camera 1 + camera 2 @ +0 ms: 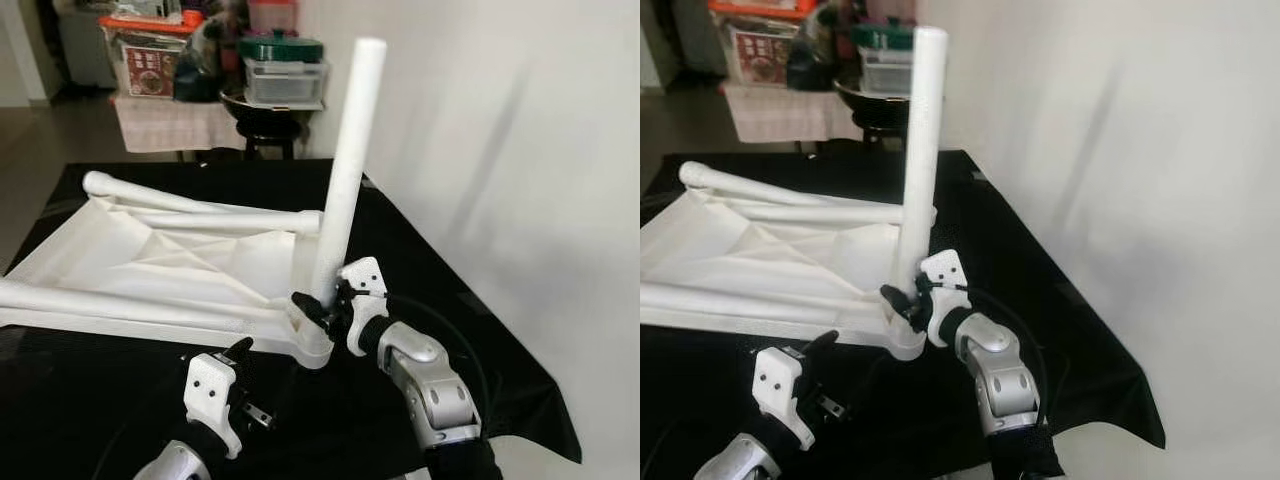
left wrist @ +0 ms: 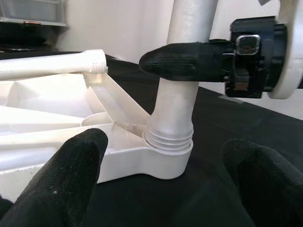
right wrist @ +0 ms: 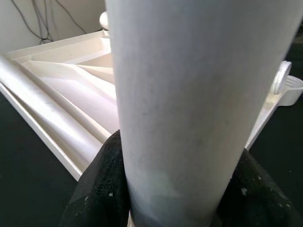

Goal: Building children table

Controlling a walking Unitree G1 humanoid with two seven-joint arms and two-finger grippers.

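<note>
The white children's table top (image 1: 150, 265) lies upside down on a black cloth (image 1: 90, 400). One white leg (image 1: 345, 170) stands upright in the near right corner socket (image 2: 168, 142), its threaded end at the socket's mouth. My right gripper (image 1: 322, 305) is shut on this leg just above the socket, and in the right wrist view its fingers (image 3: 102, 189) press both sides of the leg (image 3: 189, 104). My left gripper (image 1: 250, 385) hovers open just in front of that corner, holding nothing. Loose legs lie across the top, at the back (image 1: 180, 205) and along the front (image 1: 100, 300).
A white wall (image 1: 520, 150) rises close on the right, and the cloth's edge (image 1: 545, 400) ends near it. At the back a dark stool (image 1: 268, 125) carries stacked containers, beside boxes on a low cloth-covered stand (image 1: 160, 120).
</note>
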